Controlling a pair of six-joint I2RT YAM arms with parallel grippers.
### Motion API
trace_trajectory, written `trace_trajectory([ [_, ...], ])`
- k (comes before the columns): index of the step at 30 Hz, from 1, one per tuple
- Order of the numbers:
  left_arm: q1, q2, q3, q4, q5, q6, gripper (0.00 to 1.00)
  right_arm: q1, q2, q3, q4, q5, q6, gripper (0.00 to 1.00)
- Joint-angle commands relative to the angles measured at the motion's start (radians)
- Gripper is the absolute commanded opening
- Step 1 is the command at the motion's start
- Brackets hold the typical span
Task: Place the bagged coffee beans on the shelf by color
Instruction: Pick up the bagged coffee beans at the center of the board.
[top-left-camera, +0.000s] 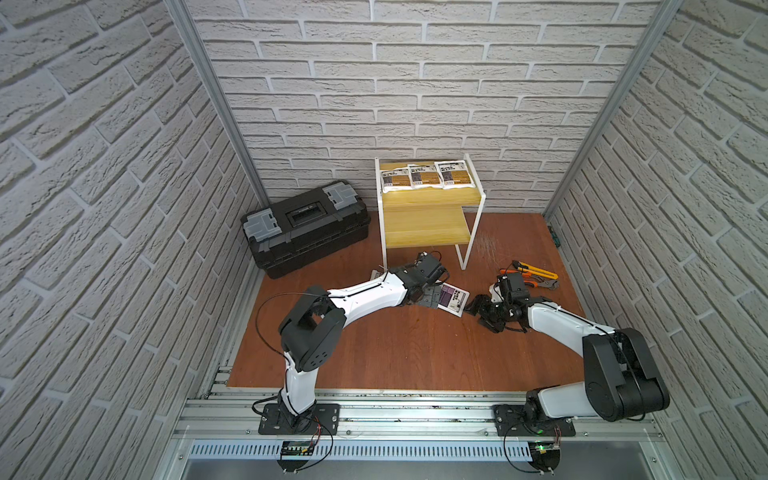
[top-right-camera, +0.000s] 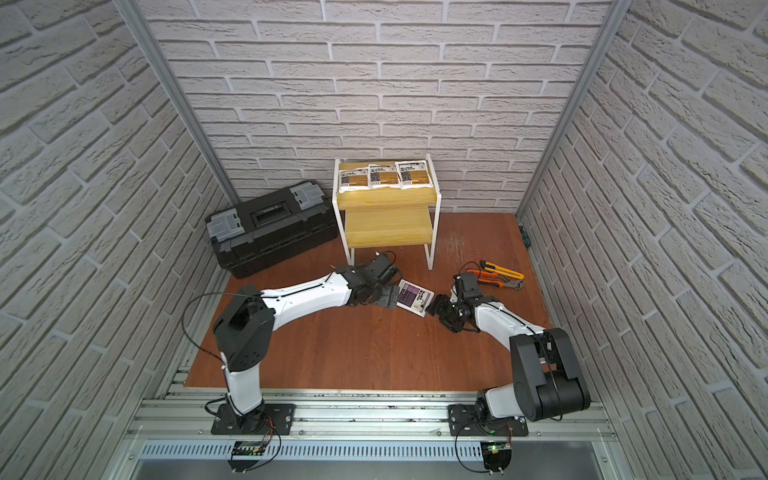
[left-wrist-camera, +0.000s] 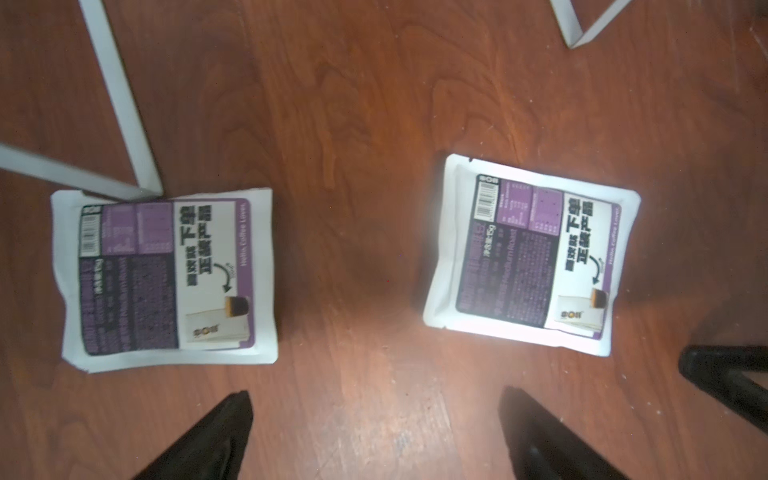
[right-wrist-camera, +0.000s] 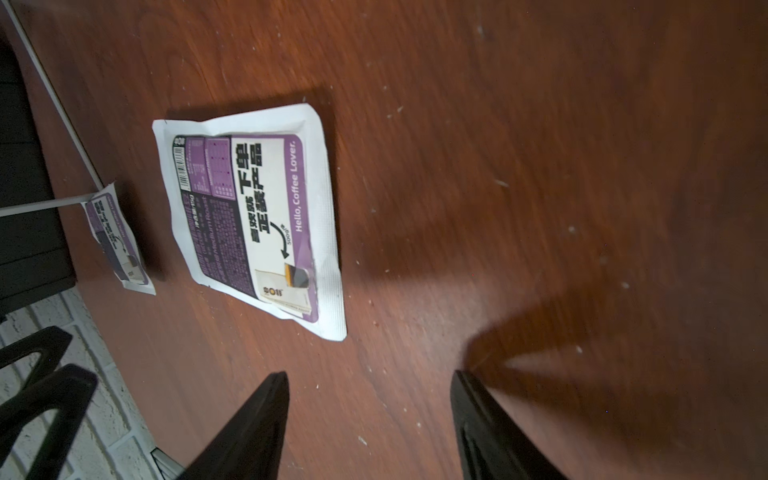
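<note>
Three bagged coffee beans with orange-brown labels (top-left-camera: 422, 176) (top-right-camera: 382, 176) lie side by side on the top board of the shelf (top-left-camera: 424, 226) (top-right-camera: 390, 226). Two purple-label pouches lie flat on the table in front of it. One (top-left-camera: 453, 300) (top-right-camera: 413, 297) (left-wrist-camera: 528, 253) (right-wrist-camera: 257, 224) lies between my grippers. The other (left-wrist-camera: 166, 278) (right-wrist-camera: 118, 245) lies by a shelf leg, mostly hidden under my left arm in both top views. My left gripper (left-wrist-camera: 376, 399) (top-left-camera: 424, 297) is open over bare wood between the two pouches. My right gripper (right-wrist-camera: 370, 378) (top-left-camera: 478, 307) is open and empty, low beside the nearer pouch.
A black toolbox (top-left-camera: 305, 226) with grey latches stands left of the shelf. Orange-handled pliers (top-left-camera: 536, 282) and a yellow utility knife (top-left-camera: 536, 270) lie at the right, behind my right wrist. Brick-pattern walls close in three sides.
</note>
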Motion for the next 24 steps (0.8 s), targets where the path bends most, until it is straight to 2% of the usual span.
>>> trace_trajectory([
  [1, -0.005, 0.053, 0.090, -0.095, -0.052, 0.042, 0.99, -0.015, -0.005, -0.009, 0.095, -0.052, 0.042, 0.67],
  [8, -0.005, 0.163, 0.216, -0.221, -0.090, 0.117, 0.98, -0.060, -0.004, -0.029, 0.131, -0.070, 0.083, 0.67],
  [15, 0.013, 0.194, 0.202, -0.191, -0.078, 0.184, 0.98, -0.085, 0.037, -0.047, 0.189, -0.109, 0.110, 0.67],
  [24, 0.037, 0.248, 0.234, -0.185, -0.065, 0.202, 0.98, -0.090, 0.090, -0.051, 0.226, -0.123, 0.105, 0.67],
])
